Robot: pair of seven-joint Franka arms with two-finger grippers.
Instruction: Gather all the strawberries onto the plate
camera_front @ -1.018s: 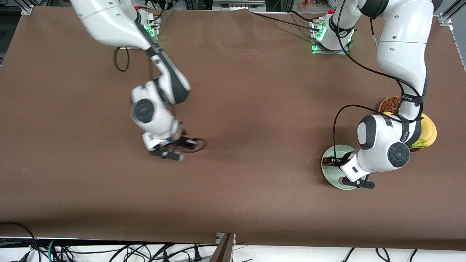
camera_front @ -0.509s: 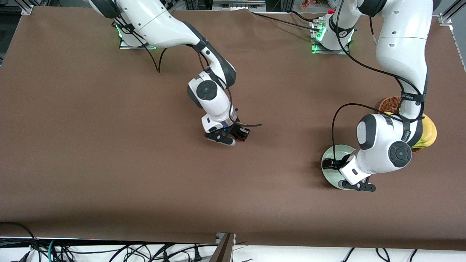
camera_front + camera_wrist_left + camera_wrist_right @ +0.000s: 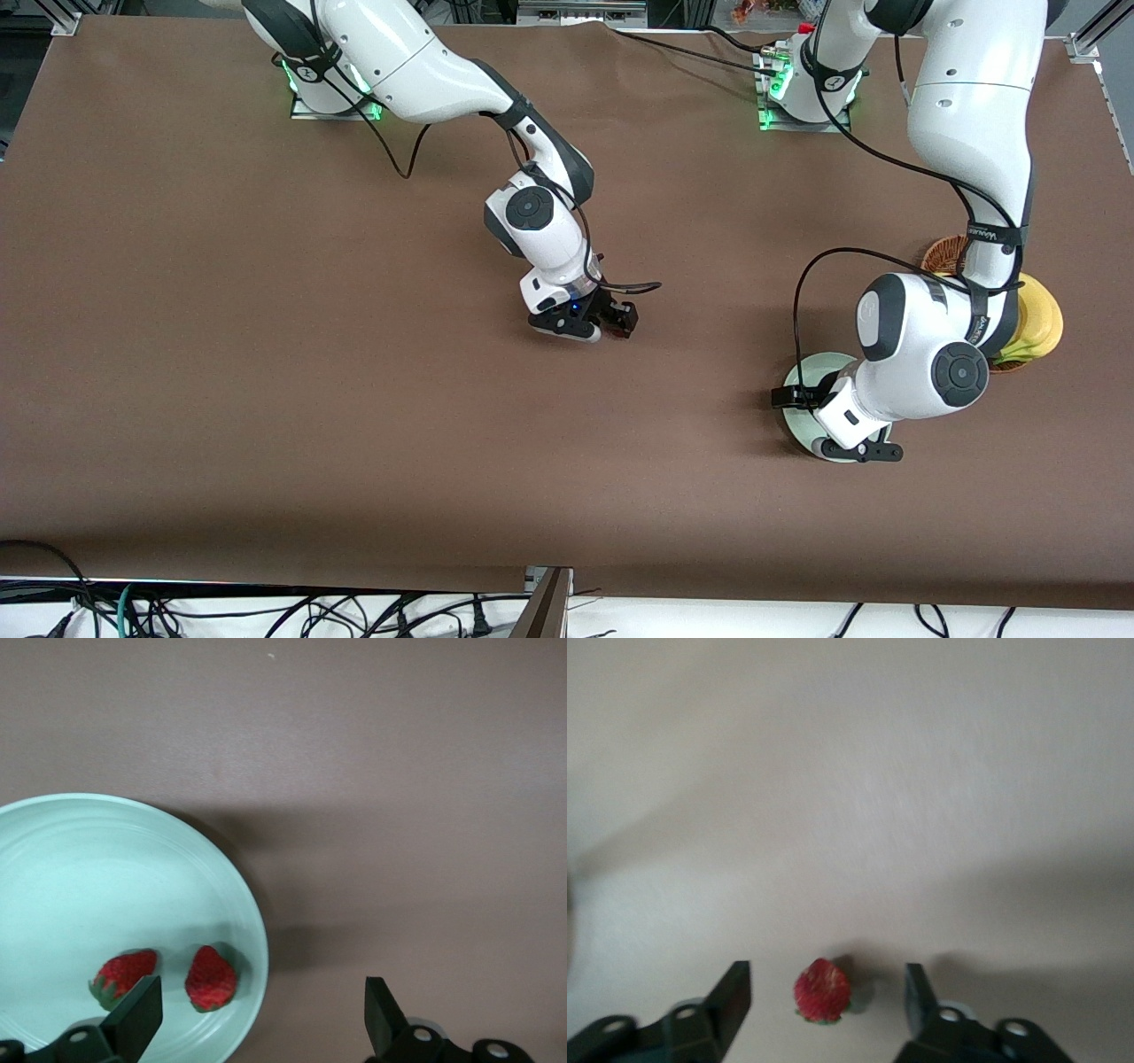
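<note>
Front view
Right gripper [image 3: 592, 326]: hangs low over the bare brown table [image 3: 266, 354] near its middle, on the arm coming from the base at this view's upper left; a speck of red shows at its tip.
Left gripper [image 3: 840, 441]: sits over the plate's left edge in this view, toward the left arm's end of the table.
Plate [image 3: 808, 368]: pale mint green, mostly covered by the left arm's wrist; only a crescent of rim shows.
Basket [image 3: 943, 252]: brown wicker, farther from the camera than the plate, with yellow fruit [image 3: 1038, 323] in it, partly hidden by the left arm.

Left wrist view
Left gripper [image 3: 257, 1019]: fingers [image 3: 137, 1017] spread wide with nothing between them, one over the plate and the other over bare table.
Plate [image 3: 53, 868]: its rim curves across the brown table.
Two strawberries [image 3: 211, 978] [image 3: 122, 975]: lie side by side in the plate, near its rim, close together but not touching.

Right wrist view
Right gripper [image 3: 827, 1001]: fingers [image 3: 731, 994] spread apart, not closed on anything.
Third strawberry [image 3: 822, 990]: lies on the table between the spread fingers, touching neither, well apart from the plate.
</note>
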